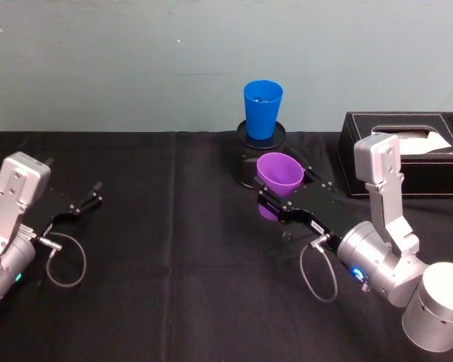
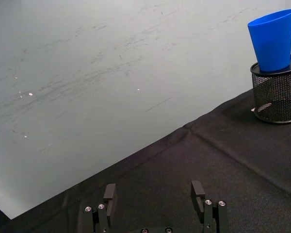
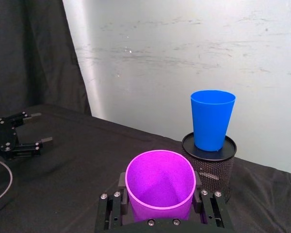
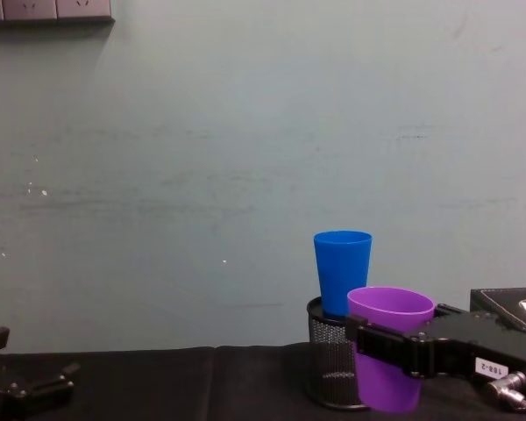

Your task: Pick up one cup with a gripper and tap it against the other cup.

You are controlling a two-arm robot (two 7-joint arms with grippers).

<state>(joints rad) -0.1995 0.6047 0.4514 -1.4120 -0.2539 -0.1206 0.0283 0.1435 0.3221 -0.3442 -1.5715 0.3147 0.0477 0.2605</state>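
**Purple cup clamped, blue cup on its perch**

In the head view we see a black-draped worktop (image 1: 174,286) against a pale wall. At the back stands a black mesh pen holder (image 1: 248,167), and the blue cup (image 1: 263,108) stands upright on its flat top. A black tissue box (image 1: 408,154) sits to the right of the holder. The right tool (image 1: 283,185) reaches in from the right and pinches the purple cup (image 1: 280,173) just in front of the holder, lower than the blue cup. The left tool (image 1: 87,197) rests well apart at the left edge, spread and holding nothing.

In the left wrist view, that tool's two fingers (image 2: 109,193) stand wide apart over bare cloth. The blue cup on its holder shows far off.

In the right wrist view, the right tool presses against both sides of the purple cup, whose open mouth faces up. The blue cup stands beyond it, with a clear gap between the two.

In the chest view, the purple cup covers part of the holder and its rim overlaps the blue cup's foot. From here we cannot tell whether the purple cup's base clears the worktop.
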